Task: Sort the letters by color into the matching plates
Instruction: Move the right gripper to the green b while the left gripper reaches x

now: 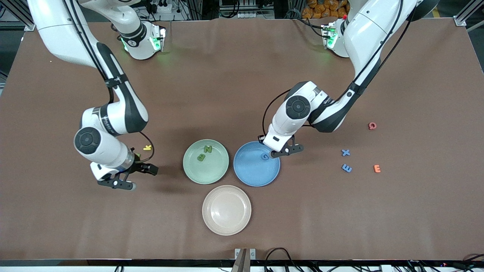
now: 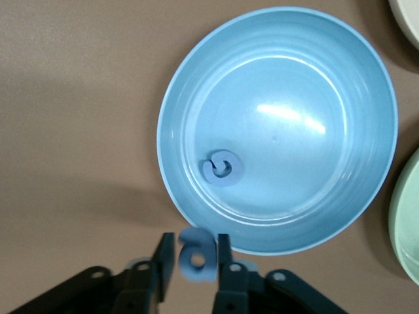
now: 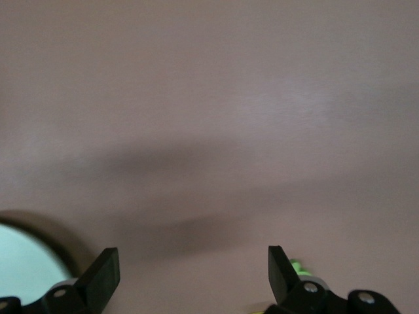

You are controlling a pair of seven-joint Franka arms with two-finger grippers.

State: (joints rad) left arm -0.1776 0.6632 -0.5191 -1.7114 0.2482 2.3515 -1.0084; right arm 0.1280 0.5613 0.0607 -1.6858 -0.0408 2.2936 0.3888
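My left gripper (image 1: 281, 152) hangs over the rim of the blue plate (image 1: 253, 174), opening around a small blue letter (image 2: 196, 256) that shows between its fingers in the left wrist view. Another blue letter (image 1: 265, 156) lies inside that plate (image 2: 294, 163). The mint green plate (image 1: 211, 172) beside it holds two dark green letters (image 1: 207, 149) (image 1: 201, 157). Two blue letters (image 1: 345, 152) (image 1: 346, 168) lie on the table toward the left arm's end. My right gripper (image 1: 143, 178) stands open and empty low over bare table, beside the green plate toward the right arm's end.
A beige-pink plate (image 1: 226, 210) sits nearer the front camera than the two other plates. A yellow letter (image 1: 147, 147) lies by the right arm's wrist. A red letter (image 1: 372, 125) and an orange letter (image 1: 377, 168) lie near the loose blue ones.
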